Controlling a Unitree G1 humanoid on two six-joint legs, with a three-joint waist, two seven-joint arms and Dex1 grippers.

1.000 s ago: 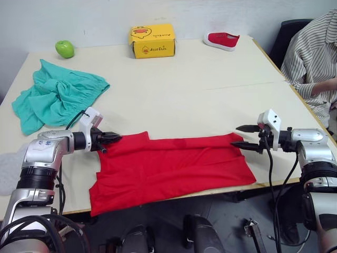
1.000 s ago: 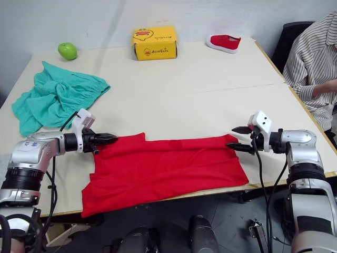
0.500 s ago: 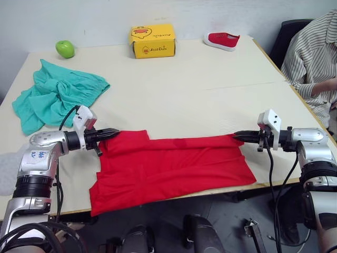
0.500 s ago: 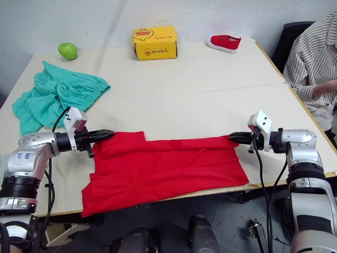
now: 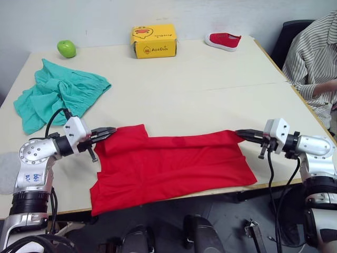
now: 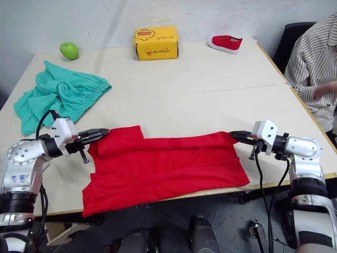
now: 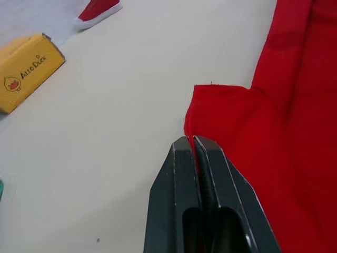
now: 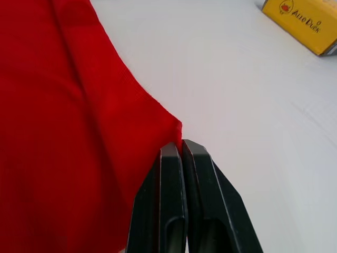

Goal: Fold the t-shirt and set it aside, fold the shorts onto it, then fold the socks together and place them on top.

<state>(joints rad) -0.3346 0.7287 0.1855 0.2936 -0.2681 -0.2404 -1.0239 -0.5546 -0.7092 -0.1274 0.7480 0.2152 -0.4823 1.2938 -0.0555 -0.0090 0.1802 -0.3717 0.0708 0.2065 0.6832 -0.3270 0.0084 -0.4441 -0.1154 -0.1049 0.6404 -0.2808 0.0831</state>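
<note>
**Q:** ok so where's everything sitting on the table [image 5: 210, 79]?

**A:** The red t-shirt [image 5: 174, 166] is spread flat along the near edge, around 6 o'clock, and its near left corner droops a bit over the table edge. The left gripper [image 5: 109, 132] has its two black fingers pressed together, pinching the shirt's far left corner. In the left wrist view the fingers [image 7: 181, 174] are squeezed tight with a sliver of red cloth between them. The right gripper [image 5: 243, 134] does the same on the far right corner, fingers closed on the cloth tip.

**Q:** and the other clothes?

**A:** The teal shorts [image 5: 58, 97] are bunched in a heap at about 10 o'clock, well apart from the shirt. There's something pale grey and fuzzy at the left edge around 8 o'clock, probably the socks [image 5: 6, 171], but I can't tell for sure.

**Q:** anything else up there?

**A:** Green apple [image 5: 66, 48] at the far left corner, a yellow box with a duck print [image 5: 153, 40] at 12 o'clock, and a small red shoe [image 5: 224, 40] at 1 o'clock. A person in a striped shirt [image 5: 315, 58] sits at 3 o'clock.
</note>
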